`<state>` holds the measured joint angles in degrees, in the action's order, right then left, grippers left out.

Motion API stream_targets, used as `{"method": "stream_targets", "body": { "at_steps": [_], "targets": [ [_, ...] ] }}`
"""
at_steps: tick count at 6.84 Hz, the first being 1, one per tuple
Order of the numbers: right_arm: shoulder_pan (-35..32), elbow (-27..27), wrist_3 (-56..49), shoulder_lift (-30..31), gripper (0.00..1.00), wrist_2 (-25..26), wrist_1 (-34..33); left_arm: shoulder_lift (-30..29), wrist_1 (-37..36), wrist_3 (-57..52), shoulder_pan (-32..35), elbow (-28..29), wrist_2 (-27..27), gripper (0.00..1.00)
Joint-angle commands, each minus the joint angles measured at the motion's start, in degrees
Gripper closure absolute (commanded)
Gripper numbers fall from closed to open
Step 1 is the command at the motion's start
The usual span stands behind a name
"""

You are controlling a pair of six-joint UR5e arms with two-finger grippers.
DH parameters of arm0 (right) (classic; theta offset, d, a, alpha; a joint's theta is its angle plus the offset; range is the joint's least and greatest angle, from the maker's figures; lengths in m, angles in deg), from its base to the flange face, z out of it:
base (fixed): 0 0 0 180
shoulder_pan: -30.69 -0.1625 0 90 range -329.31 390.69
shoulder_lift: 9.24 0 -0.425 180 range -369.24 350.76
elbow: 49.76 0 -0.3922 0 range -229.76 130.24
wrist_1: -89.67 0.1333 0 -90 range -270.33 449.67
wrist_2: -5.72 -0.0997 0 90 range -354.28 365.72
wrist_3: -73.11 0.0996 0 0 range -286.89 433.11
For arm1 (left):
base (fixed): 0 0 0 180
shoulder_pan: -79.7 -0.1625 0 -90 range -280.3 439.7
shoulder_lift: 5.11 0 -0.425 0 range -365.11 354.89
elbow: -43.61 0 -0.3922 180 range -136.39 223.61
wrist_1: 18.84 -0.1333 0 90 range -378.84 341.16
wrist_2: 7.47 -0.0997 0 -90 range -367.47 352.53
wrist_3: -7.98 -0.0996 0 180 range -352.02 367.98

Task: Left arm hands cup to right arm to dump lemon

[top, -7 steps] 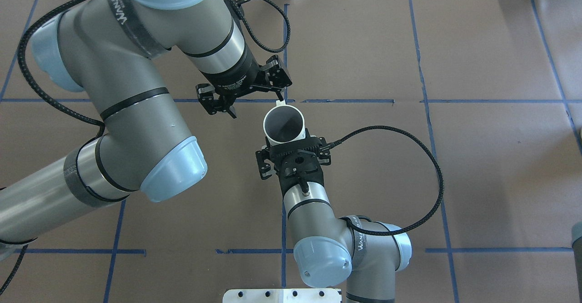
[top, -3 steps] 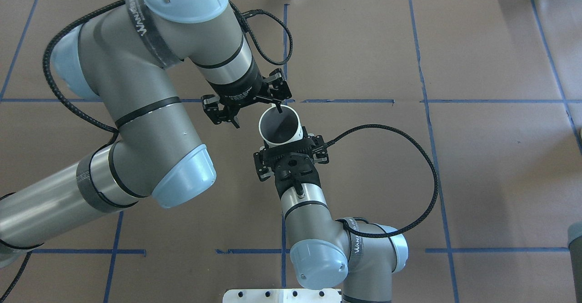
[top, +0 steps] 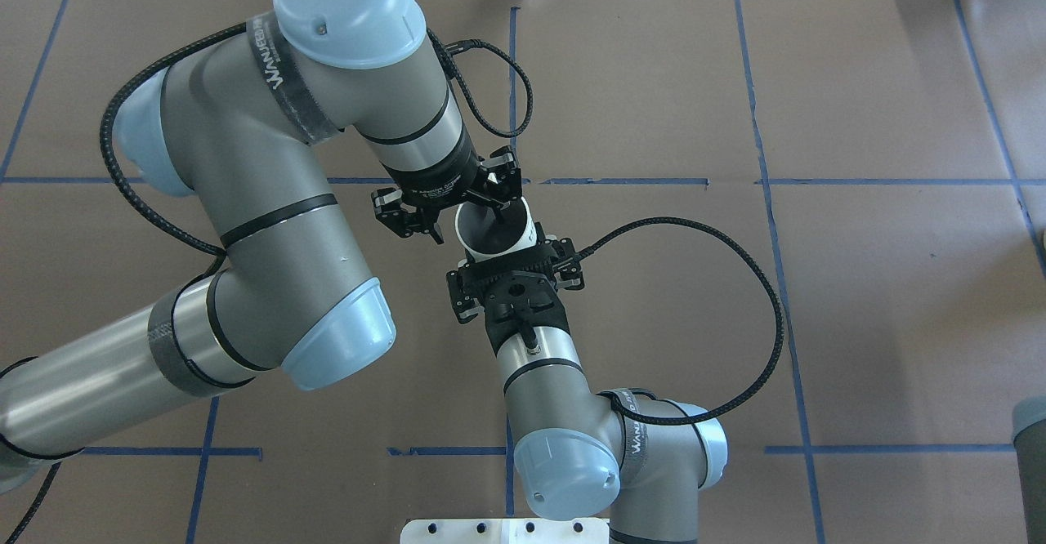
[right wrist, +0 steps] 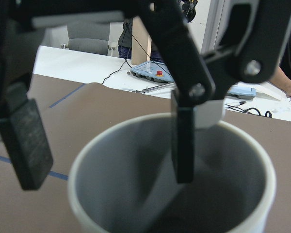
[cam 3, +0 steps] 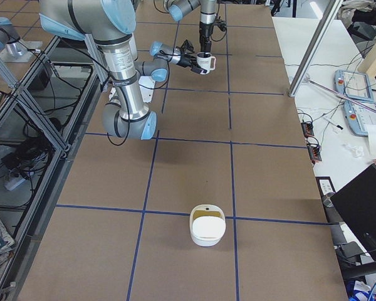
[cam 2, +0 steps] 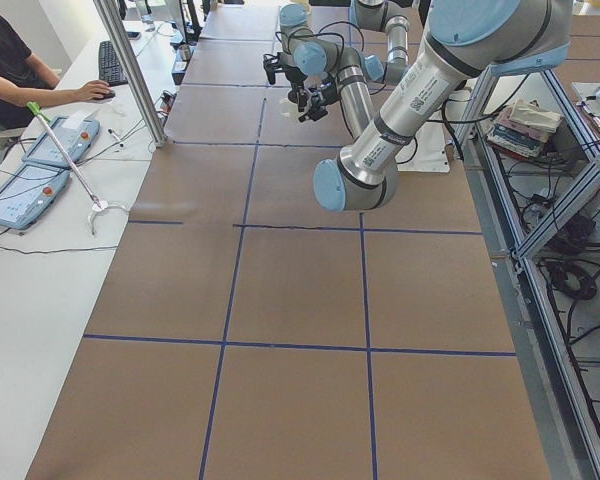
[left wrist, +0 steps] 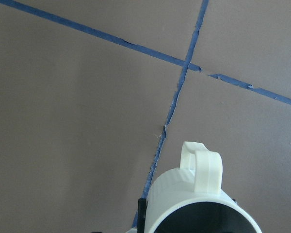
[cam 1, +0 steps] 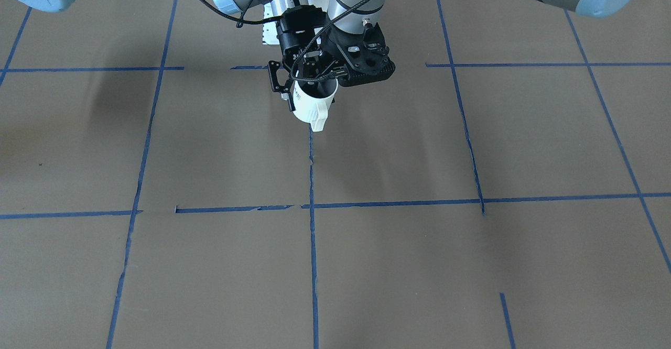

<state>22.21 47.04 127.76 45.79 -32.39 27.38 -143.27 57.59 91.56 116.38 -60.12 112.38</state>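
Right now my right pincer (top: 507, 270) grips the cup (top: 486, 243) by its side and holds it upright in the air. It sits a little left of centre in the overhead view, just below the horizontal blue tape line (top: 621, 180). My right arm (top: 547, 389) reaches up to it from the lower edge of that frame. My left arm (top: 270, 201) comes in from the left edge and bends over the top. My left pincer (top: 468, 229) points downward over the cup's upper-left rim with its jaws wide apart.

In the right wrist view one finger (right wrist: 183, 145) dips inside the grey hollow, right of the middle. The other pad (right wrist: 24, 141) hangs outside the wall at the left edge. Whether either touches the wall I cannot tell.

The handle (left wrist: 206, 165) points away from my right pincer, toward the top of the left wrist frame and the bottom of the front-facing one. Black lettering (cam 1: 298, 97) shows on the cup's left flank there. Beneath lies the brown table (top: 858, 323). In the right side view a white rounded box (cam 3: 207, 232) sits low in the middle, well apart from the cup.
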Motion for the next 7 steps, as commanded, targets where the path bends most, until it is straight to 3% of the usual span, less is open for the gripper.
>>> {"method": "stream_targets", "body": {
  "at_steps": [1, 3, 4, 7],
  "targets": [
    [-0.13, 0.05, -0.06, -0.01, 0.99, -0.03, 0.15, 1.14, 0.04, 0.0, -0.03, -1.04, -0.05, 0.36],
    [-0.22, 0.23, 0.2, -0.1, 0.99, -0.03, 0.24, 1.14, 0.04, 0.0, -0.03, -1.12, -0.05, 0.38],
    [-0.22, 0.23, 0.37, -0.1, 0.99, -0.03, 0.24, 1.05, 0.04, 0.0, -0.03, -1.12, -0.05, 0.47],
    [-0.22, 0.32, 0.2, -0.1, 0.97, -0.03, 0.24, 1.05, -0.05, 0.09, -0.03, -1.12, -0.05, 0.98]
  ]
}}
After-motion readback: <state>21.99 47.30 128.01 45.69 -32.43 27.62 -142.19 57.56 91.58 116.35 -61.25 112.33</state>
